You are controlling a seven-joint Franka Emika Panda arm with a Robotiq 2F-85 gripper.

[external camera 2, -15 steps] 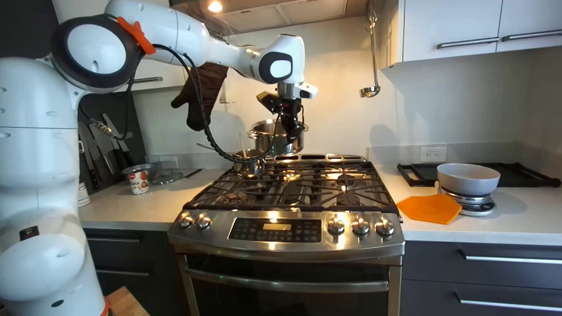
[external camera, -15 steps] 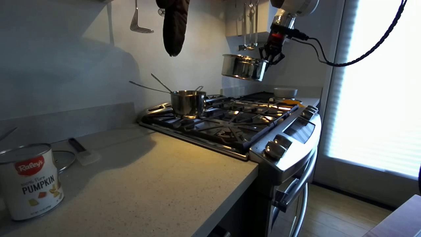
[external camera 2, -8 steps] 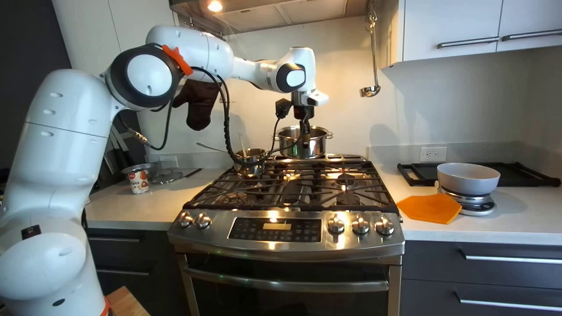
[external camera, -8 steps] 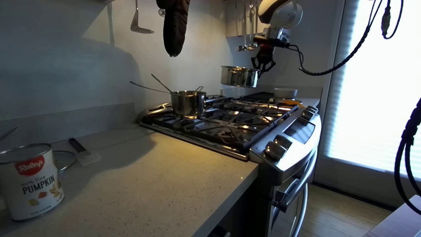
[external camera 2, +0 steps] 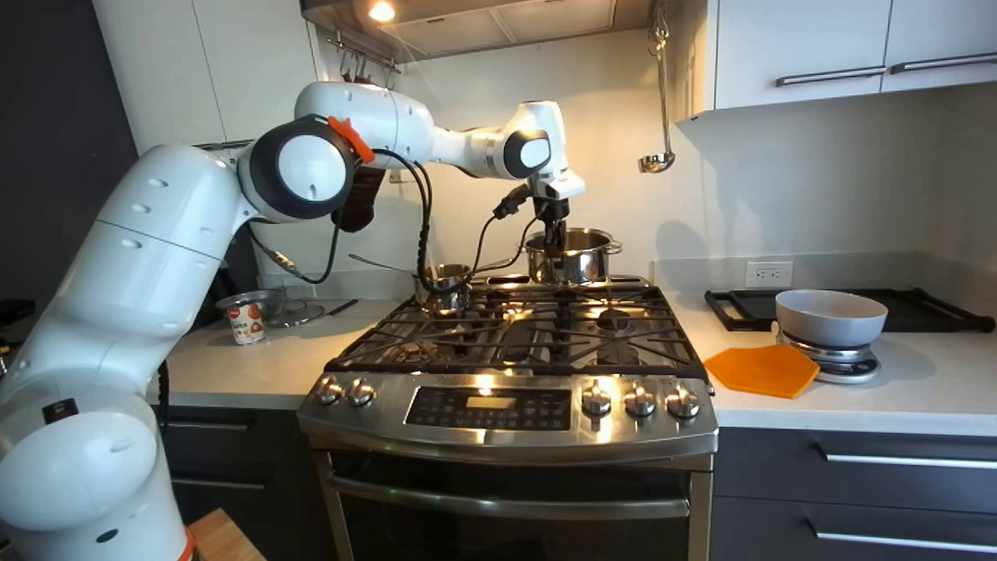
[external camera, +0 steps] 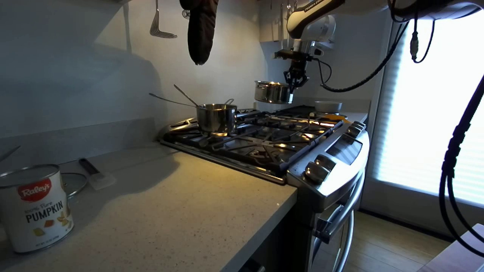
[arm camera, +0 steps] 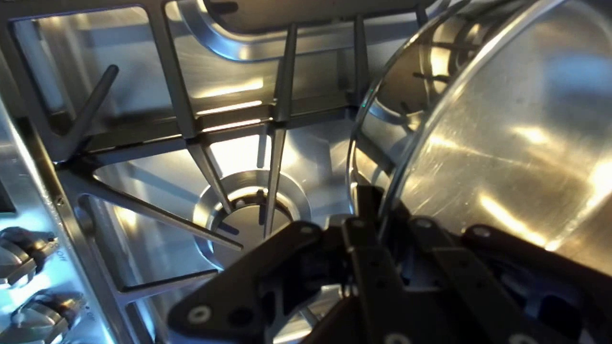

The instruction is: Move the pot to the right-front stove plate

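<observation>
The shiny steel pot (external camera 2: 586, 266) hangs in the air over the back of the cooktop, right of its middle. It also shows in an exterior view (external camera: 270, 92), about level. My gripper (external camera 2: 554, 248) is shut on the pot's near wall. In the wrist view the pot's rim runs between the fingertips of my gripper (arm camera: 385, 208), and the pot (arm camera: 507, 143) fills the right side, partly cut off. The right-front stove plate (external camera 2: 618, 353) lies in front of and below the pot. It shows in the wrist view (arm camera: 251, 224) with nothing on it.
A smaller saucepan (external camera 2: 442, 290) stands on the back left burner, with long handles (external camera: 172, 99) sticking out. Black grates (external camera 2: 514, 343) cover the cooktop. A ladle (external camera 2: 658, 161) hangs at the back right. An orange pad (external camera 2: 759, 370) and a bowl (external camera 2: 829, 318) on a scale are at right.
My gripper has moved right and down with the pot in it, bringing the pot lower over the cooktop. The gripper now stands more upright. The saucepan has not moved.
</observation>
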